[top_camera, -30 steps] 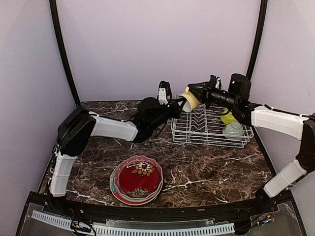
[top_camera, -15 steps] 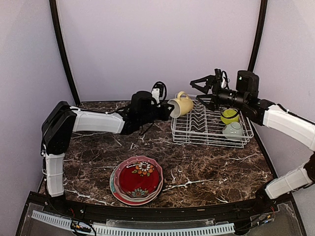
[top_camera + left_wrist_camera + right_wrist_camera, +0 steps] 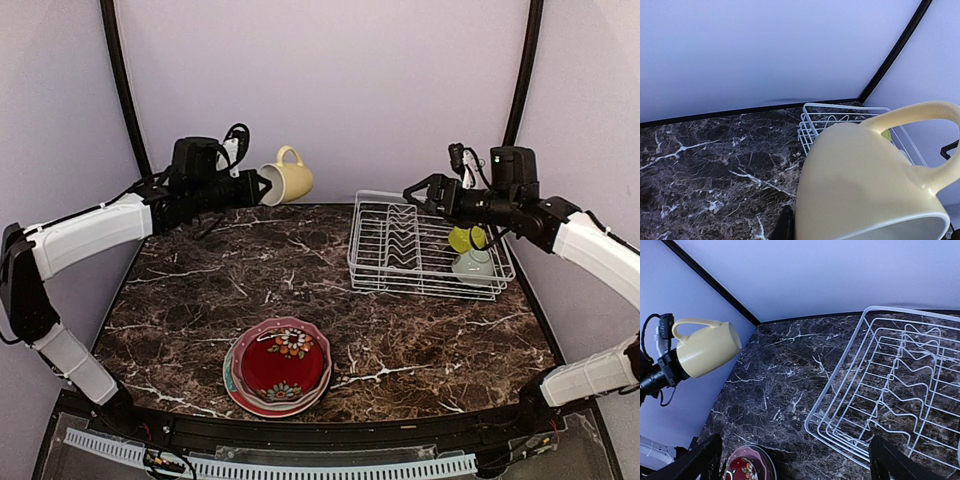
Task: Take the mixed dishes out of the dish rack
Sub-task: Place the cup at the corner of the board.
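The pale yellow mug (image 3: 287,181) hangs on its side high over the table's back left, and my left gripper (image 3: 260,187) is shut on its rim. It fills the left wrist view as the mug (image 3: 860,180), with one black finger (image 3: 785,227) against its outside. My right gripper (image 3: 420,190) is open and empty above the left end of the white dish rack (image 3: 420,291); its fingertips (image 3: 700,460) frame the rack's rim (image 3: 837,397). In the rack's right end sit the lime-green bowl (image 3: 465,238) and the pale blue cup (image 3: 474,265).
A stack of plates (image 3: 280,365), red floral on top, lies on the marble table near the front middle; its edge shows as the plates (image 3: 747,467) in the right wrist view. The flat back wall and black frame posts stand close behind both grippers.
My right gripper opened off the mug and drew back right over the rack. My left arm swung the mug left and upward, away from the rack.
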Robot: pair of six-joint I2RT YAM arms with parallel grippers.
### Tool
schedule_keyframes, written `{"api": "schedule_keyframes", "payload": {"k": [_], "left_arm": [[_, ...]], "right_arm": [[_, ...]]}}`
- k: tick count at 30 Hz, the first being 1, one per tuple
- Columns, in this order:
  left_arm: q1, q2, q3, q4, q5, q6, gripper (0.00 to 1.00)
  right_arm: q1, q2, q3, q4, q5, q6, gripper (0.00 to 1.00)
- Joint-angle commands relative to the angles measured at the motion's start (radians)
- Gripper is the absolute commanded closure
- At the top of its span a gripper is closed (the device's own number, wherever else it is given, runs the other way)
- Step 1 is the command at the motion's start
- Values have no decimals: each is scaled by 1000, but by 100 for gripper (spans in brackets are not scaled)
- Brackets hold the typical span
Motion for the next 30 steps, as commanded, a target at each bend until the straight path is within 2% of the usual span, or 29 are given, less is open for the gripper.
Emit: {"api": "schedule_keyframes", "payload": {"k": [1, 7, 14, 30], "left_arm": [[44, -159, -44, -235, -33, 30, 99], [119, -245, -67, -477, -94, 31, 99], [188, -228, -96, -663, -97, 42, 99], [223, -36, -119, -721, 40, 50, 99]], "right_arm": [[-27, -20, 20, -64, 79, -117, 1], [-61, -5, 13, -67, 85, -144, 1], [-71, 47, 38, -101, 115, -169, 1], [-73, 32, 46, -138, 176, -182, 1]]}}
